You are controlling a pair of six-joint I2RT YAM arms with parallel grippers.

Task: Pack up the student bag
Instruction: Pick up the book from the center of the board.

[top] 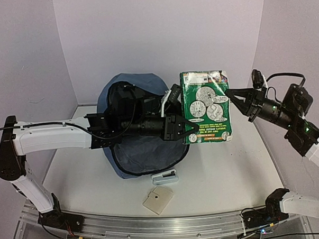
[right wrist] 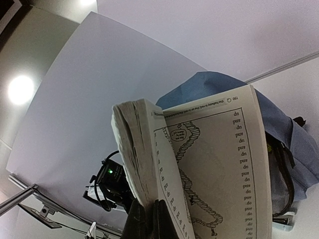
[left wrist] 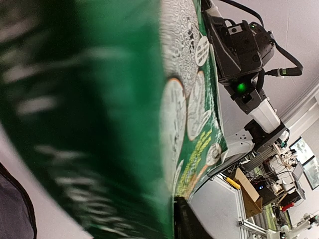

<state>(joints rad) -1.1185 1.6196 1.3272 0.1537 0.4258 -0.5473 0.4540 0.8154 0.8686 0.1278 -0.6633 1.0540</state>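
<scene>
Student bag [top: 142, 154]: a large slate-blue fabric backpack with black straps and black zipper edging, lying at the middle of the table [top: 230, 164] beneath the outstretched left arm. Its mouth gapes upward. The right wrist view shows its blue dome behind the open pages.

Handling, as a judgement: the cloth is soft and limp, so the walls will likely sag and the mouth fold shut unless held. The stiffer zipper rim or the top of the opening offers the surest hold. The loose straps could snag a finger.

Paperback book [top: 205, 107]: green cover with round illustrations, held upright in the air just right of the bag, between the two arms.

Right end effector [top: 231, 95]: clenched on the book's right edge, pinching the cover and a few pages.

Left end effector [top: 187, 130]: its fingers straddle the book's lower left corner. Whether they already pinch it cannot be told.

A small white-and-blue object [top: 165, 177] and a beige square [top: 157, 200] lie on the table in front of the bag.
</scene>
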